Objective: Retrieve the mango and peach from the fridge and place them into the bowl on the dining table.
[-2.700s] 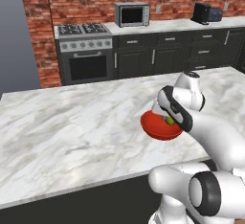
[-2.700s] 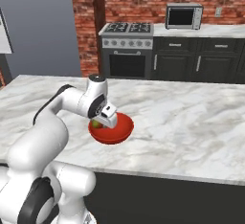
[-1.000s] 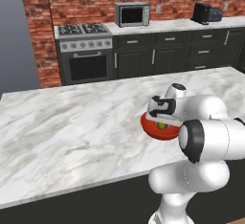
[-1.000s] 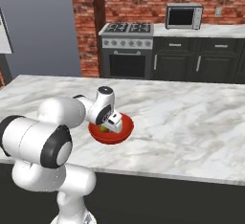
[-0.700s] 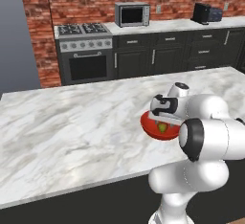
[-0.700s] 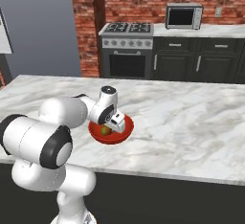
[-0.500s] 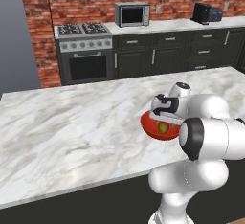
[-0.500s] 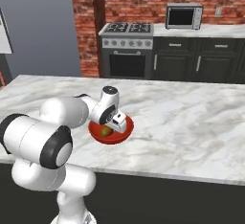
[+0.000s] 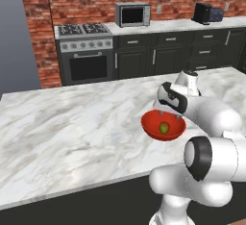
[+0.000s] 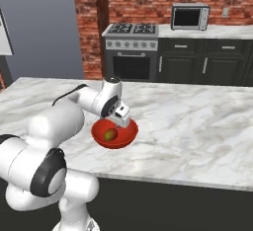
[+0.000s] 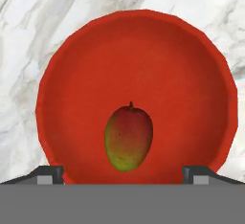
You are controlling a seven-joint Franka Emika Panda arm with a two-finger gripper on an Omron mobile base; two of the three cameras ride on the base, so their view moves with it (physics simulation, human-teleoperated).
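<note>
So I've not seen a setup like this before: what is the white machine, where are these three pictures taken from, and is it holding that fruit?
It is a white robot arm on a driving base, in a rendered kitchen. Two pictures come from cameras on the base, behind the arm to its left and right. The third looks down from the hand itself. The arm reaches over a marble table, where a red bowl stands. A mango lies inside the bowl. The gripper sits just above it with its jaws wide open, so it holds nothing: the mango lies free in the bowl. Behind stand a stove and a microwave.
</note>
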